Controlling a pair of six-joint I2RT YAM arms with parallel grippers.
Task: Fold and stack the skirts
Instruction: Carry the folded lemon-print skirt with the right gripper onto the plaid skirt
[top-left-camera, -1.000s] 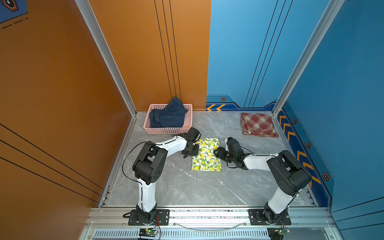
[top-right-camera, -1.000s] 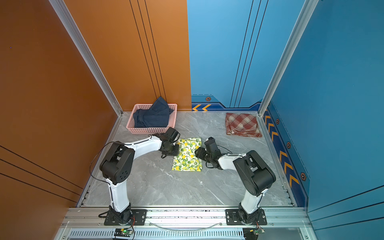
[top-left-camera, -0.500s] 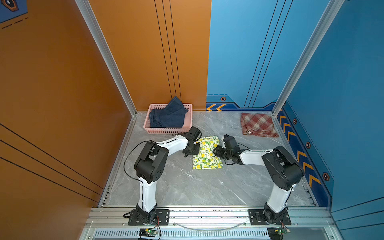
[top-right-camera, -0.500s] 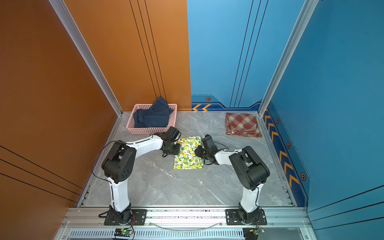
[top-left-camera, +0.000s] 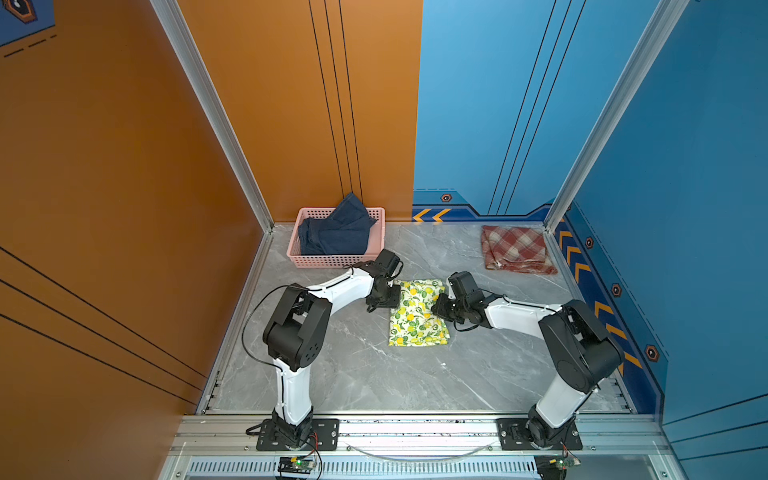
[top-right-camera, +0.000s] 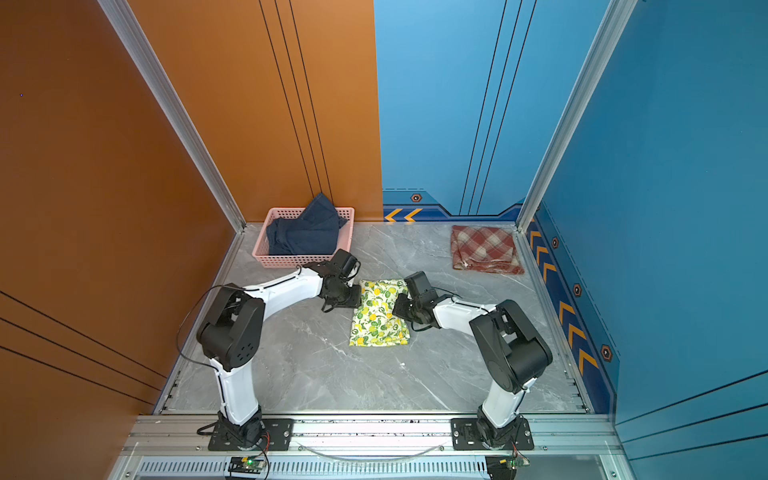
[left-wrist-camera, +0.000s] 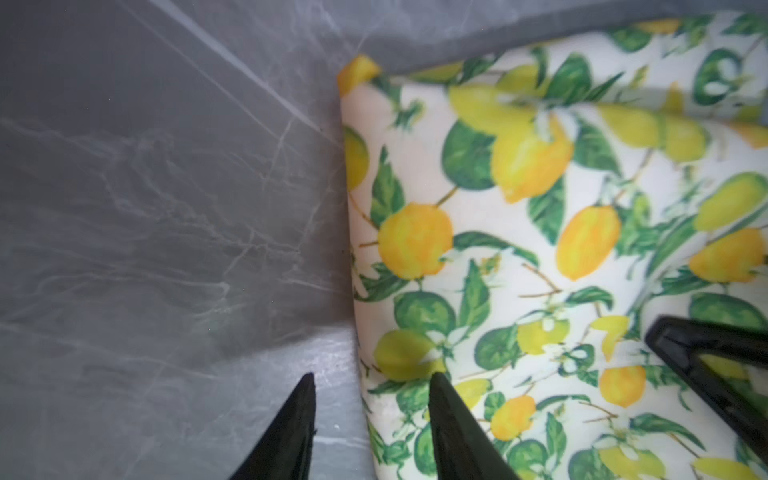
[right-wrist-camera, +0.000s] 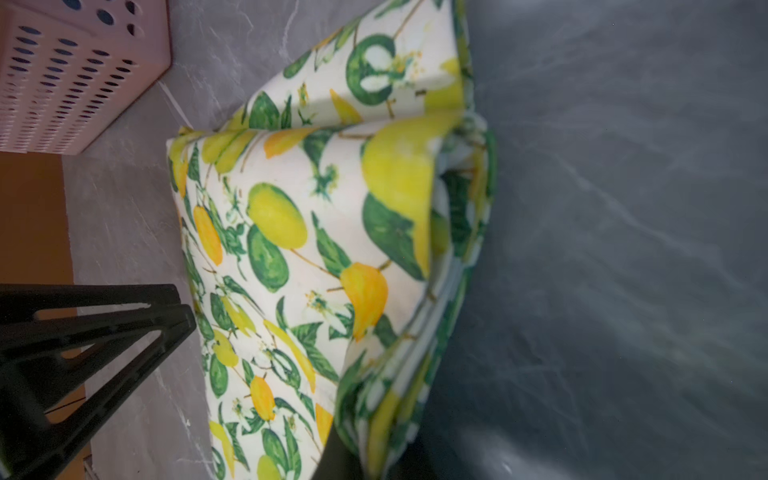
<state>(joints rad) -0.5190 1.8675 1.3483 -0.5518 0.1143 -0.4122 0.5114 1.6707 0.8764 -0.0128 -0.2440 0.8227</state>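
Thin, smooth matt cloth on the lemon-print skirt (top-left-camera: 417, 320); fuzzy woolly cloth on the plaid skirt (top-left-camera: 515, 249); coarse matt denim on the denim skirt (top-left-camera: 332, 241). The basket (top-left-camera: 332, 261) is perforated pink plastic with a slight sheen. The table (top-left-camera: 374, 382) is smooth, grey and marble-look, with a faint gloss. The arms (top-left-camera: 345, 286) have glossy white shells and matt black joints. The front rail (top-left-camera: 415, 428) is brushed metal.

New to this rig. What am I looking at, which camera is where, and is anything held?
Two white-and-black robot arms work over a grey marble-look table. Two pictures look down from overhead, nearly identical; two come from cameras on the arms' wrists. A folded lemon-print skirt lies between the arms, a plaid skirt lies at the back right, and a denim skirt sits in a pink basket. The right gripper is shut on the lemon-print skirt's edge; the left gripper is open, straddling its other edge.
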